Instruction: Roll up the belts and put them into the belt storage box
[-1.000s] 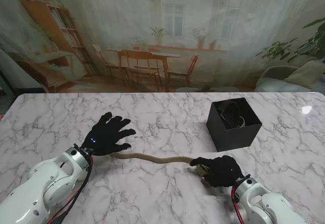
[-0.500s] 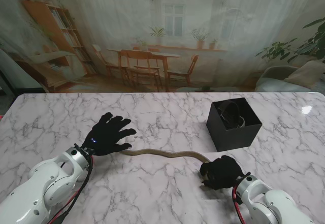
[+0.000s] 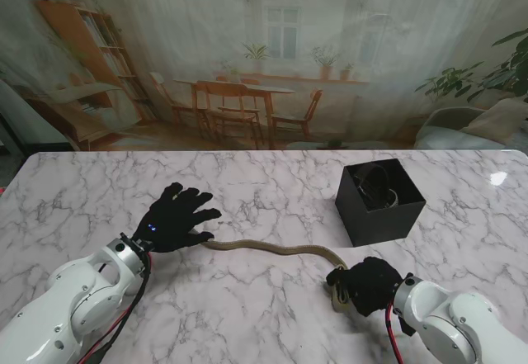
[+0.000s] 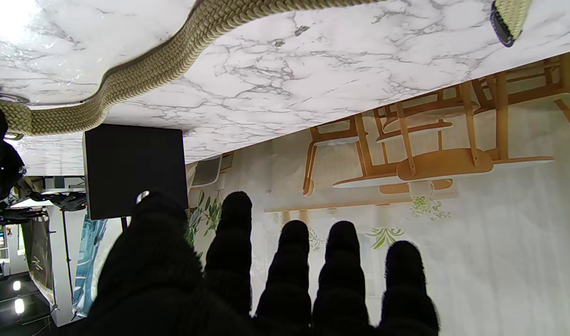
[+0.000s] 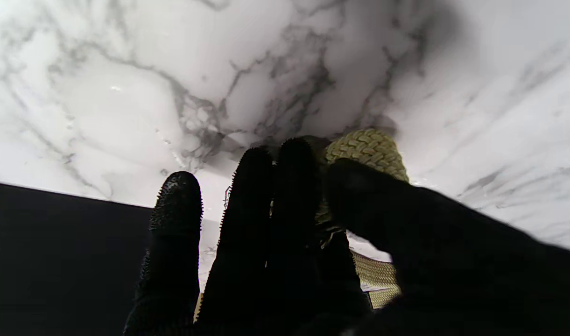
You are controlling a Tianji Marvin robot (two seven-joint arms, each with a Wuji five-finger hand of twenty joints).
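Observation:
A tan braided belt (image 3: 268, 248) lies across the marble table between my two hands. Its right end is curled into a small roll (image 5: 365, 150), and my right hand (image 3: 367, 286) is part open over that roll. Near the belt's left tip, my left hand (image 3: 175, 218) rests with fingers spread, holding nothing. The left wrist view shows the belt (image 4: 163, 60) snaking over the marble. The black belt storage box (image 3: 379, 202) stands farther from me than the right hand, with a dark rolled belt inside.
The marble table (image 3: 272, 186) stretches wide around the belt. The black box wall (image 5: 56, 252) is some way beyond my right hand. A printed room backdrop (image 3: 264, 59) hangs behind the table's far edge.
My right hand has drawn the belt's right end nearer to me and turned its wrist. The belt has slid right, its left tip still under the left hand, which stayed put.

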